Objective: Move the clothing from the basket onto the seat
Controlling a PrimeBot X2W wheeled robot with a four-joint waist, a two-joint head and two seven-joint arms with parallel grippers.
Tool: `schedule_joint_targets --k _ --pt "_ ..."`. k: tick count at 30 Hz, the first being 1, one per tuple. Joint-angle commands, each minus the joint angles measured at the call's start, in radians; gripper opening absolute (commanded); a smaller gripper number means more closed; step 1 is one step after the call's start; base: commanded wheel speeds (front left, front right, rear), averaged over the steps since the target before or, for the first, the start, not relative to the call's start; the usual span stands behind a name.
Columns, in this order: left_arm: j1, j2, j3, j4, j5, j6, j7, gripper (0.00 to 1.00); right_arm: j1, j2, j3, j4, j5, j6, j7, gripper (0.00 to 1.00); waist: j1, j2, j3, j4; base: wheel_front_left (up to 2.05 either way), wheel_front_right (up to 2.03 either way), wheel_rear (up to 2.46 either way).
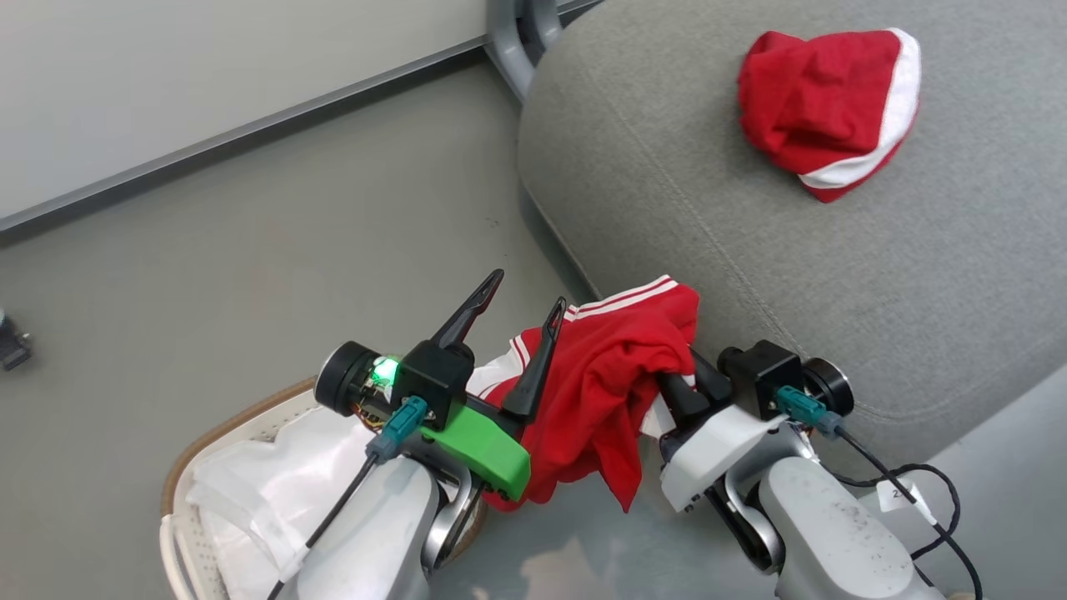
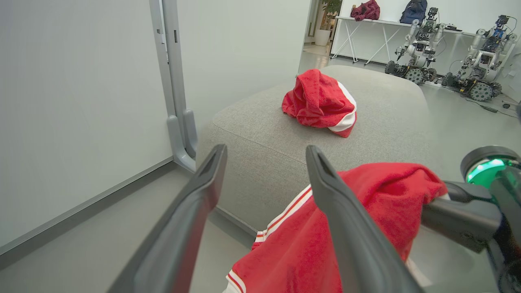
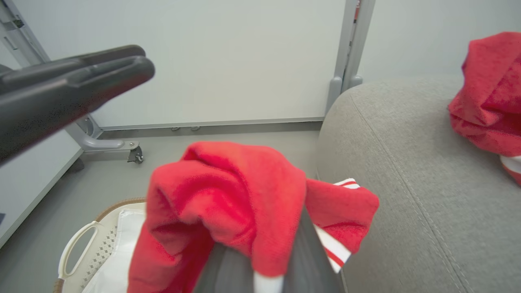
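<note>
A red garment of the clothing (image 1: 608, 383) with white striped trim hangs from my right gripper (image 1: 679, 379), which is shut on it just off the near corner of the grey seat (image 1: 733, 250). In the right wrist view the cloth (image 3: 228, 203) drapes over the fingers (image 3: 305, 252). My left gripper (image 1: 523, 304) stands open just left of the garment, nothing between its fingers (image 2: 211, 175); the garment (image 2: 293, 252) lies against the outside of its right finger. Another bundle of red clothing (image 1: 825, 100) rests on the seat. The basket (image 1: 217, 433), white liner showing, sits below my left arm.
A white partition on a wheeled grey frame (image 2: 179, 134) stands beside the seat's far-left corner. Grey floor lies left of the seat, with a small dark object (image 1: 12, 346) at the far left. Other robots (image 2: 419, 40) and a table stand far behind.
</note>
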Motion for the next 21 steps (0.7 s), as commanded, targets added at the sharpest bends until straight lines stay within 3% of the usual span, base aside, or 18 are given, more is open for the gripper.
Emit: schedule_joint_targets --k 1,14,21 --pt "0.007 0.006 -0.007 0.005 0.002 -0.005 0.0 1.0 0.016 -0.002 -0.021 -0.009 -0.004 -0.001 -0.005 0.0 0.0 -0.0001 0.023 -0.113 0.0 0.0 0.0" --pt "-0.045 0.007 -0.099 0.041 -0.031 -0.013 0.0 1.0 0.095 -0.002 -0.174 -0.075 -0.061 -0.001 -0.005 0.0 0.0 -0.0001 0.051 -0.13 0.03 0.03 0.03" --pt "-0.032 0.013 -0.09 0.058 -0.024 -0.013 0.0 1.0 0.002 -0.002 -0.247 -0.077 -0.111 -0.001 -0.005 0.0 0.0 -0.0001 0.068 -0.129 0.0 0.0 0.0"
